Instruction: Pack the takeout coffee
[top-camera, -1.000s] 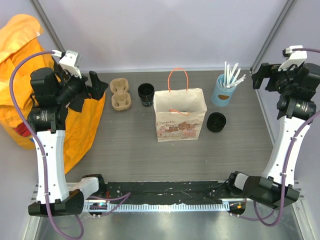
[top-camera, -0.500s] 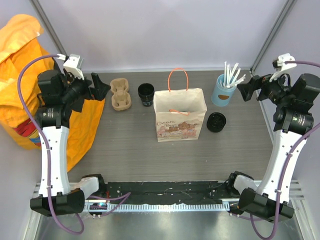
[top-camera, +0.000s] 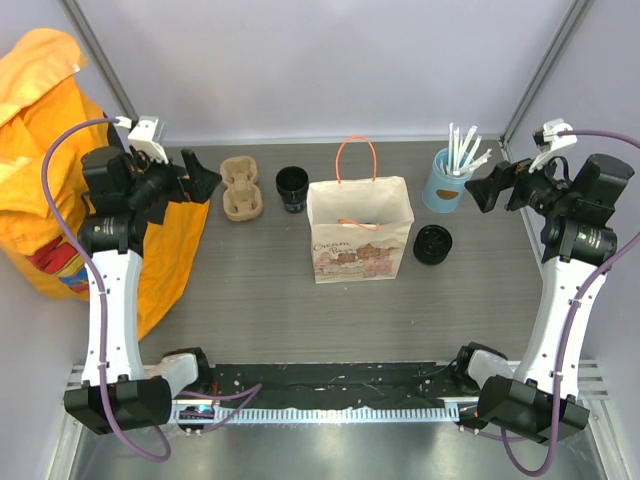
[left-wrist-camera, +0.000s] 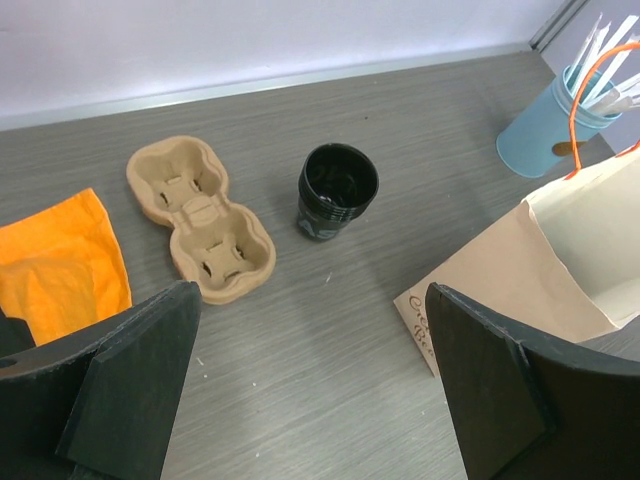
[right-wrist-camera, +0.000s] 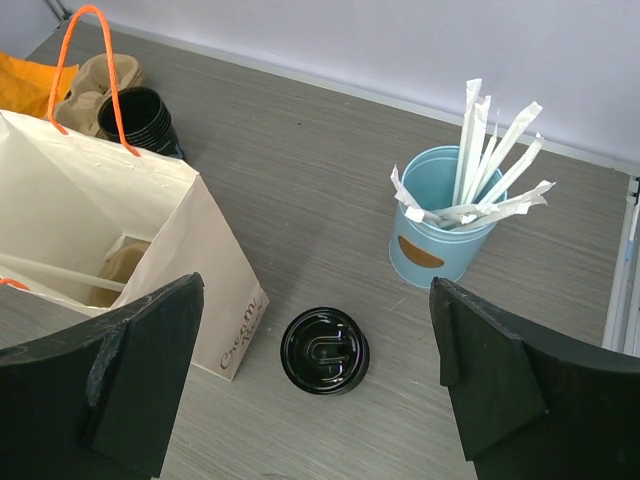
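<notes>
A cup lid was sitting on the grey table (top-camera: 250, 300), just beside the right-hand side of the paper bag (top-camera: 359, 240) and not inside it. From the right wrist camera I mostly saw the round black lid from above, so I couldn't tell anything about a cup body underneath, or whether there was one. It was near the light-blue cup of wrapped straws (top-camera: 446, 185), on the side closer to the arms, not touching it.

The bag was standing upright with its top open and only its back orange handle up. Something tan was lying in the bottom, but I couldn't make out what.

On the far left side of the bag there was an open black cup (top-camera: 292, 188) with no lid, and next to that the brown pulp carrier (top-camera: 241, 188), lying flat. An orange cloth (top-camera: 40, 150) was bunched up off the left edge of the table.

The right gripper (top-camera: 482, 188) hung in the air at the right side of the table, up by the straws, fingers spread wide with nothing between them. The left gripper (top-camera: 200, 172) was the same deal: fingers wide apart, holding nothing, up in the air at the far left by the carrier and the edge of the cloth. Neither was touching anything.
</notes>
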